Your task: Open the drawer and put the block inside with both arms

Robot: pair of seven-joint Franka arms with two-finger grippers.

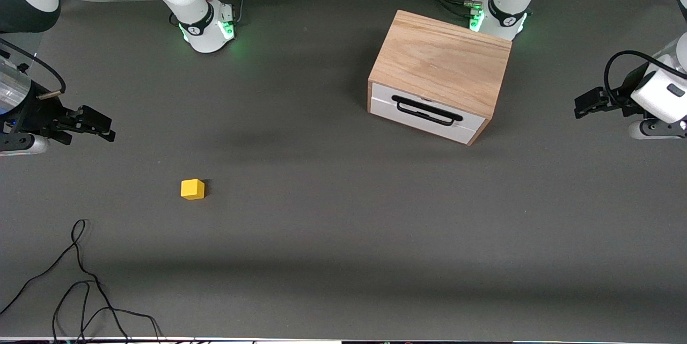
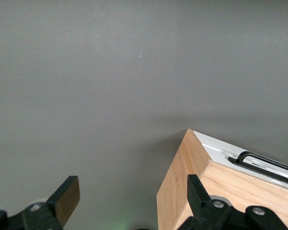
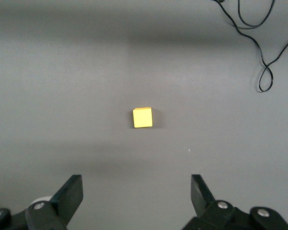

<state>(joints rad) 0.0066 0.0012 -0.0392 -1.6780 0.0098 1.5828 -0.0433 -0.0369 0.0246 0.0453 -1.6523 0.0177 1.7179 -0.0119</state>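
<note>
Resting on counter (image 1: 322, 236), front view: block (image 1: 192, 189) loose, well apart from oak box (image 1: 440, 62); drawer (image 1: 426, 112) fully in.
Left wrist view: left pincer (image 2: 129, 203) spread wide, empty, over counter beside box.
Right wrist view: right pincer (image 3: 137, 199) spread wide, empty, above counter near block.

The box (image 1: 443, 62) is light oak with visible grain, matt. Its drawer (image 1: 424, 116) front looks smooth, white and slightly glossy, with a black bar handle (image 1: 426, 110). The yellow block (image 1: 192, 189) looks smooth. The table (image 1: 343, 236) is matt grey.
</note>
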